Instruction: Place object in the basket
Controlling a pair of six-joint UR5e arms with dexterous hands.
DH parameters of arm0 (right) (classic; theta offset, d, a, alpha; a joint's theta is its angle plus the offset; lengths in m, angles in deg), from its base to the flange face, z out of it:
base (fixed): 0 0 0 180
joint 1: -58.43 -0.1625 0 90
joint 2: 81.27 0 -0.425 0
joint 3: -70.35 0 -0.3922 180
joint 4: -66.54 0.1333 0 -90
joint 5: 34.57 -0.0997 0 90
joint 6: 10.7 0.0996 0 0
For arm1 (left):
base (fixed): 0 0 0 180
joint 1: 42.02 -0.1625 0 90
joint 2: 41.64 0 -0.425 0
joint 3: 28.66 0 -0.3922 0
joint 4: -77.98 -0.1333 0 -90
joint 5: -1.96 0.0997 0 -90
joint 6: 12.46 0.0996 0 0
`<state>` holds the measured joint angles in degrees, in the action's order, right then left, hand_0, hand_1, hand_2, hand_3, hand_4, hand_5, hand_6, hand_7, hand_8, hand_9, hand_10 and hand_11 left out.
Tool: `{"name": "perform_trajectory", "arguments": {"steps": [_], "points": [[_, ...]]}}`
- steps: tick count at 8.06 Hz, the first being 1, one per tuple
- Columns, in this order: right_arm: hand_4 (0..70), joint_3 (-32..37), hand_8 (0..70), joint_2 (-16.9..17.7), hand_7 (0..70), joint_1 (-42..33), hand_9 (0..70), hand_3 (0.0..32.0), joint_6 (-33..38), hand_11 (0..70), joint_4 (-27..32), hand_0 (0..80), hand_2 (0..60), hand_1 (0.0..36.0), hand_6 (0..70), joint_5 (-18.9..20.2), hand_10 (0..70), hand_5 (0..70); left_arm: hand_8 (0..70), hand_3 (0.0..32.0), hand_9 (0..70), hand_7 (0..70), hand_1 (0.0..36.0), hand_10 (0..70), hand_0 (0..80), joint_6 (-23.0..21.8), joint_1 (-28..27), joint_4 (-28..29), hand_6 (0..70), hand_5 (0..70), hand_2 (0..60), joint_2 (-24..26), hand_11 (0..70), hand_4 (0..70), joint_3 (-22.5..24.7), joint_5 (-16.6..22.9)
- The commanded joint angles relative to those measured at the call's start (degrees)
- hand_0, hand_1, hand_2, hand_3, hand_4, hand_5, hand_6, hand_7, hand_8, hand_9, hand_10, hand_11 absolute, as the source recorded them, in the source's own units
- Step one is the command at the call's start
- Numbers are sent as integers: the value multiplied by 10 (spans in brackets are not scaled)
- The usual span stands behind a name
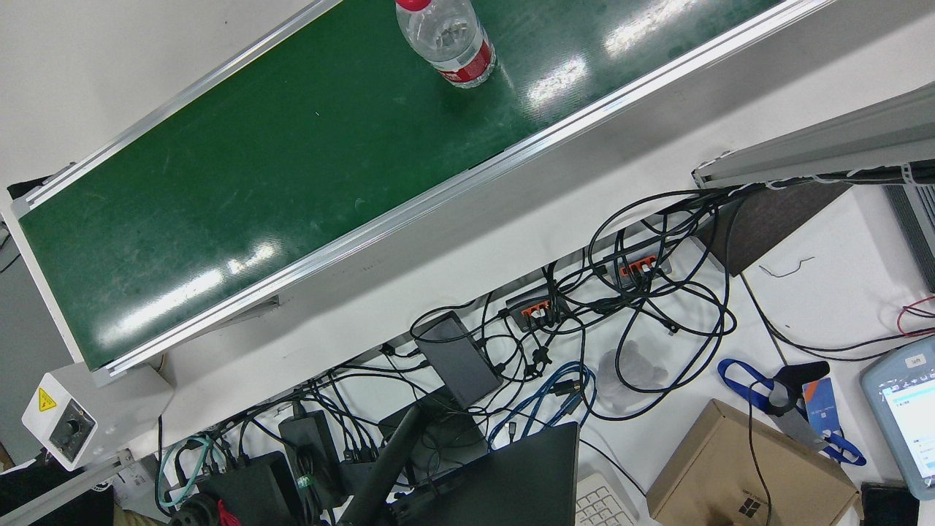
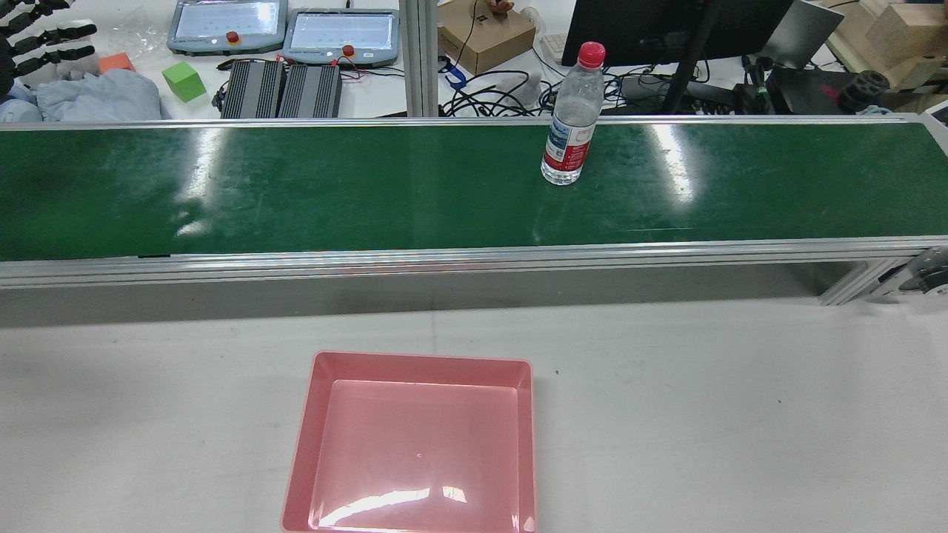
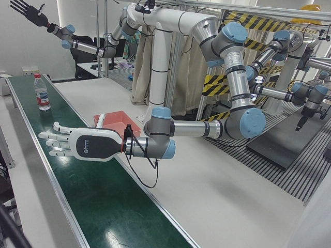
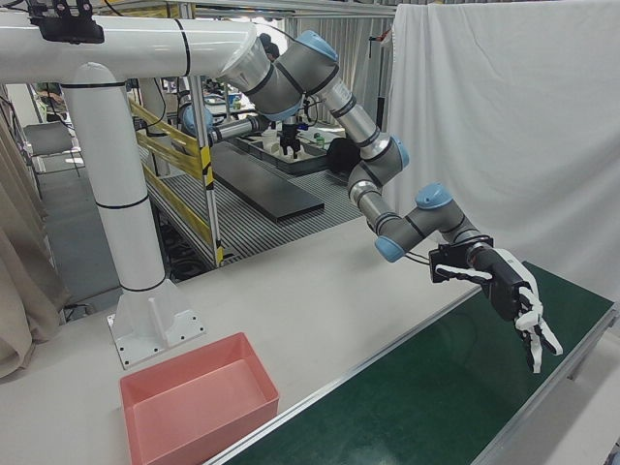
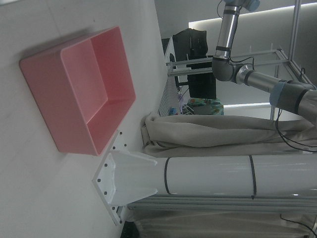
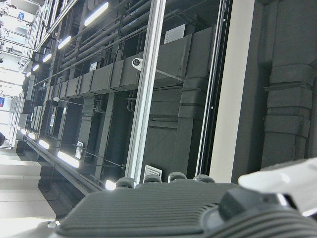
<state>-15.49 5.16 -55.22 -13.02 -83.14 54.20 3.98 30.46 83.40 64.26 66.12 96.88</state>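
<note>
A clear water bottle [image 2: 570,126] with a red cap and red label stands upright on the green belt [image 2: 333,192], right of centre in the rear view, and also shows from above [image 1: 449,40]. The pink basket [image 2: 304,437] sits empty on the white table nearer the robot. My left hand [image 3: 77,144], white, hovers flat and open over the belt, well away from the bottle [image 3: 42,93] and holding nothing. It shows again in the right-front view [image 4: 513,291]. My right hand [image 3: 28,11], black, is raised high with spread fingers, far above the belt.
Beyond the belt lies a cluttered desk with cables, teach pendants [image 2: 226,22], a green cube [image 2: 183,80] and a cardboard box [image 2: 485,33]. Dark fingers [image 2: 52,37] show at the rear view's top left corner. The white arm pedestal [image 4: 136,242] stands behind the basket [image 4: 145,426].
</note>
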Motion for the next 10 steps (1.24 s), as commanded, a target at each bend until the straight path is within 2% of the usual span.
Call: {"name": "perform_trajectory", "arguments": {"steps": [1, 2, 6, 7, 8, 10], "points": [[0, 0, 0, 1, 0, 0, 0, 0, 0, 0, 0, 0, 0, 0, 0, 0, 0, 0, 113, 94, 116, 49, 31, 76, 495, 0, -1, -1, 46, 351, 0, 0, 119, 27, 0, 0], [0, -1, 0, 1, 0, 0, 0, 0, 0, 0, 0, 0, 0, 0, 0, 0, 0, 0, 114, 102, 117, 49, 28, 74, 493, 0, -1, -1, 43, 352, 0, -1, 116, 24, -1, 0], [0, -1, 0, 1, 0, 0, 0, 0, 0, 0, 0, 0, 0, 0, 0, 0, 0, 0, 110, 98, 112, 49, 26, 78, 493, 1, -1, -4, 43, 350, 0, 0, 121, 25, -1, 0], [0, 0, 0, 1, 0, 0, 0, 0, 0, 0, 0, 0, 0, 0, 0, 0, 0, 0, 111, 98, 113, 49, 26, 79, 492, 1, -1, -22, 44, 351, 0, 0, 122, 24, 0, -1], [0, 0, 0, 1, 0, 0, 0, 0, 0, 0, 0, 0, 0, 0, 0, 0, 0, 0, 128, 94, 124, 54, 8, 89, 481, 1, -1, -25, 55, 346, 0, -1, 135, 48, 0, -1], [0, 0, 0, 1, 0, 0, 0, 0, 0, 0, 0, 0, 0, 0, 0, 0, 0, 0, 130, 88, 122, 56, 27, 94, 488, 1, -1, -23, 58, 352, 0, -3, 143, 50, -2, -1]]}}
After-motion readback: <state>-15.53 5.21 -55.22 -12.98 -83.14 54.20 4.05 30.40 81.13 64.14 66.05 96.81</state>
